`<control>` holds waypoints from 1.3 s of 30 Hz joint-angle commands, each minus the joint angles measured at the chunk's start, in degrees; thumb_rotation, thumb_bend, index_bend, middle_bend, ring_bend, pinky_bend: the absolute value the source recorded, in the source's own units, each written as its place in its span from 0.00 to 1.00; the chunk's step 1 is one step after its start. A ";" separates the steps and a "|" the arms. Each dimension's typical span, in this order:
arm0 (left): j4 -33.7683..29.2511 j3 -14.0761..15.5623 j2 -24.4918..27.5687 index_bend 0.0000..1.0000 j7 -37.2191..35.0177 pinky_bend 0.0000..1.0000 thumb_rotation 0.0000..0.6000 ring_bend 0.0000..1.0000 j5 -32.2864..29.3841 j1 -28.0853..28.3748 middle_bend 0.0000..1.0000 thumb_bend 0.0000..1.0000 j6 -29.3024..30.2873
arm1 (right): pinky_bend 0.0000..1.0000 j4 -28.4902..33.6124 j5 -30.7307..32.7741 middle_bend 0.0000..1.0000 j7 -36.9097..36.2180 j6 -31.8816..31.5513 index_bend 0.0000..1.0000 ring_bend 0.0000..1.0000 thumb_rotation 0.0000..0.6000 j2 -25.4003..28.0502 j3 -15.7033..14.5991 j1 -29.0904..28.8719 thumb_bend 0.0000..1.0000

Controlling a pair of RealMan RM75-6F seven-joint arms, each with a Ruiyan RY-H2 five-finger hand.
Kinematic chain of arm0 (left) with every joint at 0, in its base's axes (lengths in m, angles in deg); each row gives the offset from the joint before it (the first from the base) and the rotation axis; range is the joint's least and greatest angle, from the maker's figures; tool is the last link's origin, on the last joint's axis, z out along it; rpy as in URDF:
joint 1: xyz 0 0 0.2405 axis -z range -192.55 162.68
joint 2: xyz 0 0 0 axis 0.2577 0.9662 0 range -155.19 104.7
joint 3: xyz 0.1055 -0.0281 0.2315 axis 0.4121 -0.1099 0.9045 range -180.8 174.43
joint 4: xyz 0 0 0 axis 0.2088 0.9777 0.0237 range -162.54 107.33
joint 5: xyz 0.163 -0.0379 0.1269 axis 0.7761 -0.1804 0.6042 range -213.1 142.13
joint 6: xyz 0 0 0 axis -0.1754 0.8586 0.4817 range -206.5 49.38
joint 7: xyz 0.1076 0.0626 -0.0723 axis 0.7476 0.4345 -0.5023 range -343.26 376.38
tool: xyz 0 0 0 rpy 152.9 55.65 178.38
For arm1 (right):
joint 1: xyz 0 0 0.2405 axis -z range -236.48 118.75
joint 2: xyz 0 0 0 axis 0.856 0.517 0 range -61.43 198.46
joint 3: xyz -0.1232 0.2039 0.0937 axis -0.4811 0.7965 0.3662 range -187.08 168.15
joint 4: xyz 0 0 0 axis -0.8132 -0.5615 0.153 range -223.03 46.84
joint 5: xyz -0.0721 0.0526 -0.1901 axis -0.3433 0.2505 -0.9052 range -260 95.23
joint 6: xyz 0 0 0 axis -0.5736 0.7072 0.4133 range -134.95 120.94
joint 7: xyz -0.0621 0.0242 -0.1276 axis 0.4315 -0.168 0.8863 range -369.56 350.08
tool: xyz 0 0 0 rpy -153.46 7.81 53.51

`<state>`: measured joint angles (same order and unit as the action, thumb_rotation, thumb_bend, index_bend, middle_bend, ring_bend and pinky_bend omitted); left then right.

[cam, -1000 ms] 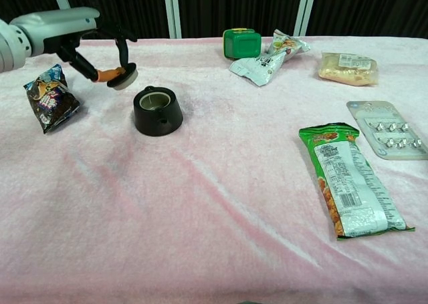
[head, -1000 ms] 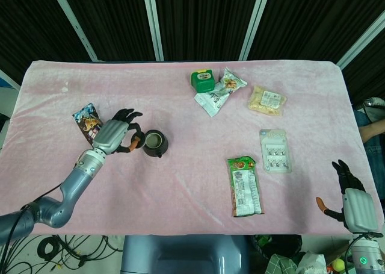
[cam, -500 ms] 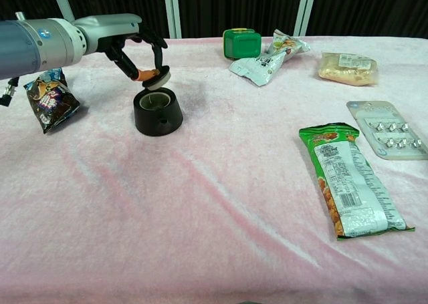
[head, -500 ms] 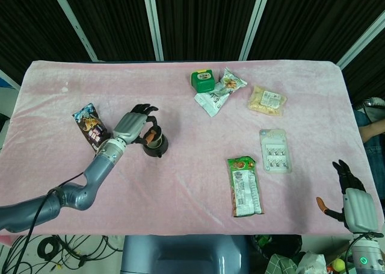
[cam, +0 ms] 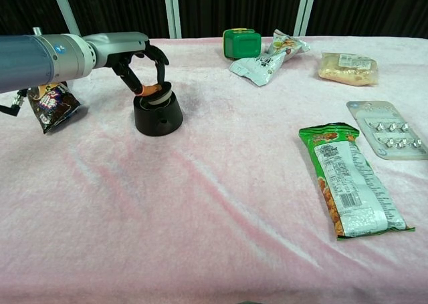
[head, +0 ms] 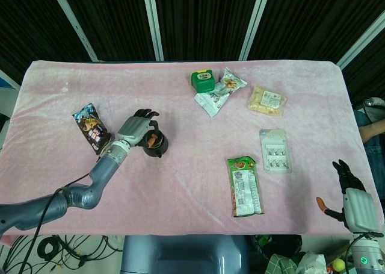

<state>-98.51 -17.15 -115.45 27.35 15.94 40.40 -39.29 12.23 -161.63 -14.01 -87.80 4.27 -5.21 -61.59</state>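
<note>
Atop black pot (cam: 158, 113), left hand (cam: 137, 63) with lid (cam: 159, 93).

Left hand (cam: 137, 67) extended over the black pot (cam: 158, 111), fingers curled, pinching its lid (cam: 158, 93). Right hand (head: 354, 203) far from pot, fingers spread.

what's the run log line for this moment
left hand: holds lid on black pot | right hand: idle at table edge, holds nothing

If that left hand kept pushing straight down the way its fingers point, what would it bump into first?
Most likely the small black pot: the left hand holds a pale lid right at its mouth, so the lid would press into the opening.
</note>
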 commanded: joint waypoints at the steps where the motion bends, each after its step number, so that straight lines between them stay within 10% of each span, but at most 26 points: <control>1: -0.01 0.35 -0.13 0.55 0.55 0.00 1.00 0.00 -0.49 0.27 0.13 0.44 -0.05 | 0.16 0.04 -0.05 0.03 0.05 0.05 0.05 0.14 1.00 -0.03 -0.05 -0.02 0.21; 26: 1.23 2.34 -1.95 0.54 4.45 0.00 1.00 0.00 -3.52 1.52 0.12 0.43 0.53 | 0.16 0.06 0.01 0.03 -0.38 0.07 0.05 0.14 1.00 0.05 0.00 -0.01 0.21; 39: -0.84 1.89 -0.46 0.01 4.29 0.00 1.00 0.00 -5.37 1.39 0.09 0.39 0.50 | 0.16 0.24 0.04 0.03 -0.11 0.20 0.05 0.14 1.00 0.06 -0.12 -0.03 0.21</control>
<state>-98.89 -14.93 -116.22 32.06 10.76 41.91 -38.89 12.47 -161.59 -14.11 -87.60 4.33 -5.32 -61.62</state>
